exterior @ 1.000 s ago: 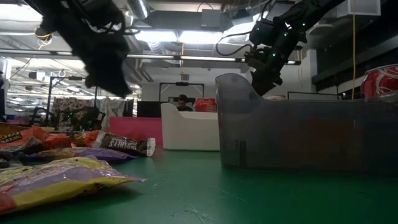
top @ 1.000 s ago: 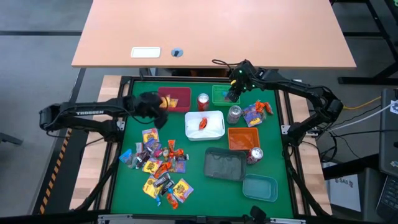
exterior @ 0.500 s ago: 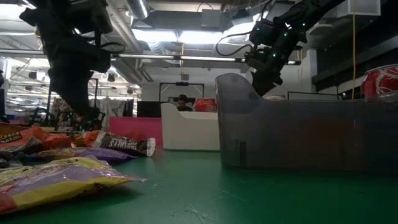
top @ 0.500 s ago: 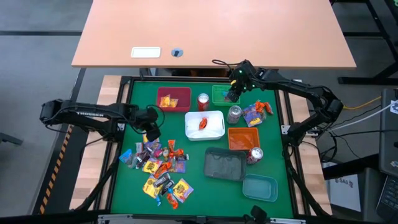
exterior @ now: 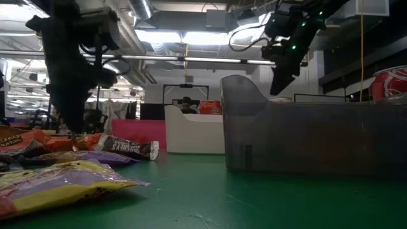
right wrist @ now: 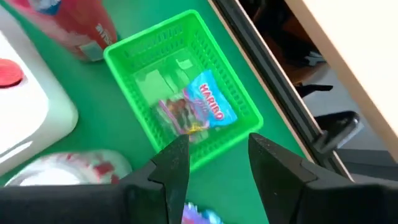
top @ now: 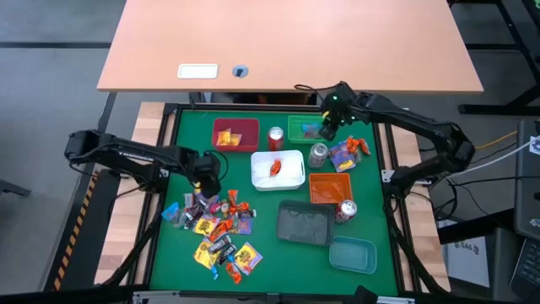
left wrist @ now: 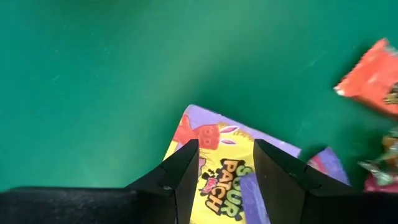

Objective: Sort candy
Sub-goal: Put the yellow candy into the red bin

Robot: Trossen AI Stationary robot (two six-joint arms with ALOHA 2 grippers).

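The candy lies as a loose pile of small wrapped packets on the green mat at the near left. My left gripper points down over the pile's far end, open. In the left wrist view its fingers stand on either side of a purple and yellow packet, just above it. My right gripper hangs open and empty over the green tray at the far right. A blue and pink packet lies in that tray.
A maroon tray and a white tray each hold candy. Orange, grey and teal trays stand at the right. Three soda cans stand among them. More candy lies right of the cans.
My left gripper has gone from beside the maroon tray toward the table's near edge and down to the far end of the candy pile, tipping to point more steeply down. My right gripper has risen a little and drifted toward the table's right edge.
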